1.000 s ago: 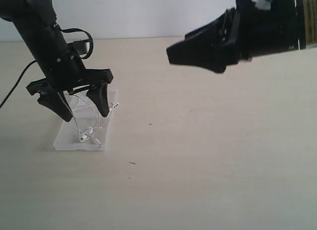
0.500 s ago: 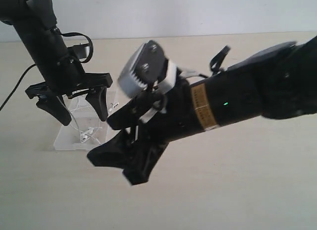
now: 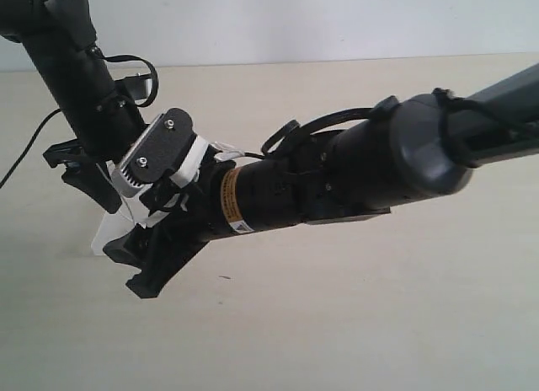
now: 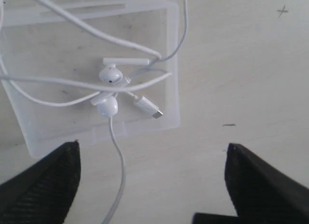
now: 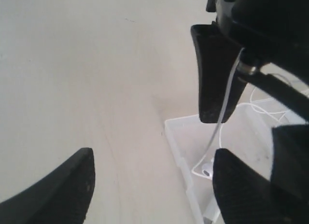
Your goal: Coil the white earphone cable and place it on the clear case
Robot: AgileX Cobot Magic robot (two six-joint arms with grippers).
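Fingers (image 4: 42, 185) wide apart above clear case (image 4: 145, 125)

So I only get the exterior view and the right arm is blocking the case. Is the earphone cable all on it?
Observer: No. In the left wrist view both earbuds and the plug lie on the clear case. One strand of the white earphone cable rises from the case up to the left gripper.
Operator: Left gripper holding anything?
Observer: No. The left gripper is open, jaws wide apart, a strand of the cable running up between them.
Operator: And the right?
Observer: The right gripper is open and empty. A corner of the case shows between its jaws.
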